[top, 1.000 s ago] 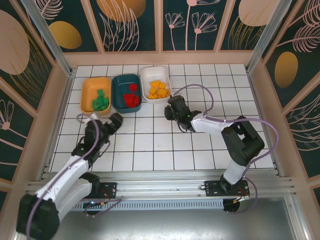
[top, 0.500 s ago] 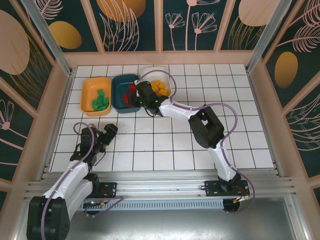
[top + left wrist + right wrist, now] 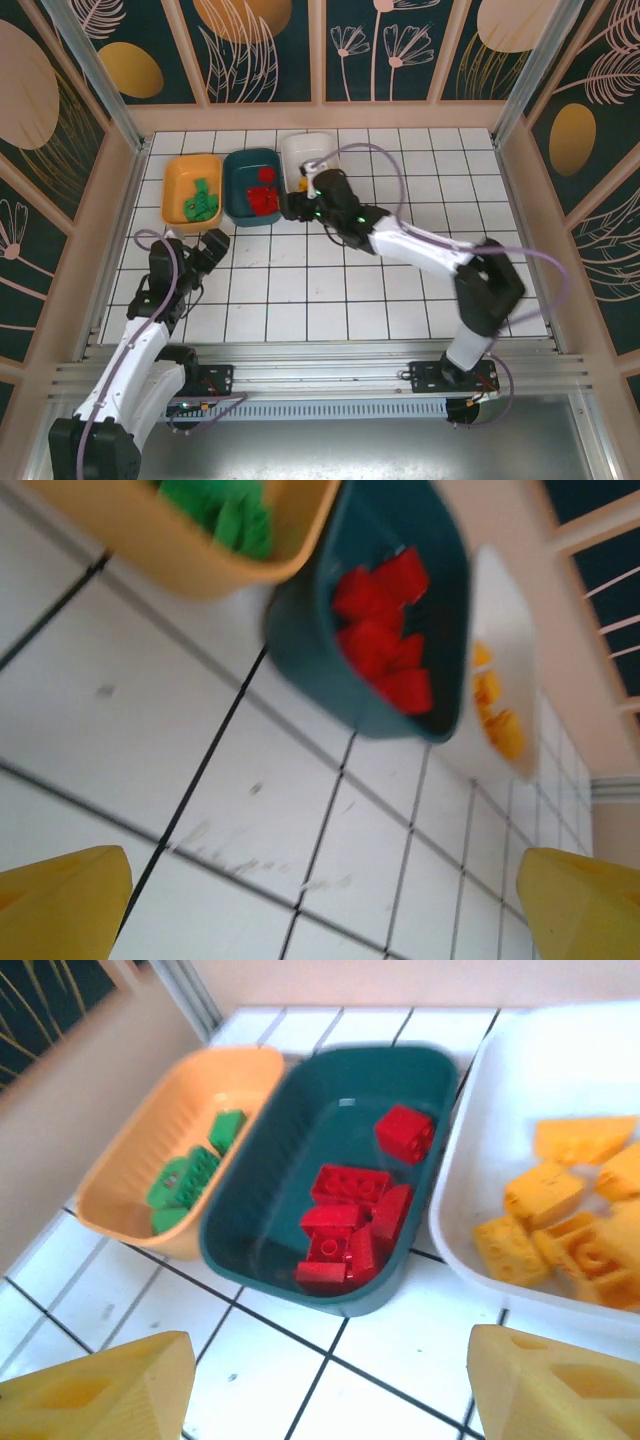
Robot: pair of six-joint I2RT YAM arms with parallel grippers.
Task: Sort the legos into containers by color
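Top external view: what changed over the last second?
The right gripper swung left from the bare tiles to the near left corner of the white plastic tray, jaws open and empty. The left gripper shifted slightly left. Trays stayed put; a red brick was dropped into the teal tray.

Orange tray (image 3: 110,1195): green legos (image 3: 186,1176). Teal tray (image 3: 320,1110): red legos (image 3: 345,1222). White tray (image 3: 560,1070): yellow-orange legos (image 3: 545,1195).

Top view: bright, even light from above, tiles (image 3: 300,300) clean white, shadows faint. Left wrist pic: motion blur thruout, teal tray (image 3: 300,640) smeared, worst twd 12 o'clock. Right wrist: red bricks (image 3: 350,1225) fairly sharp at ctr, right fingers (image 3: 100,1390) soft at 7 & 5, white tray (image 3: 560,1070) washed out at 2 o'clock.
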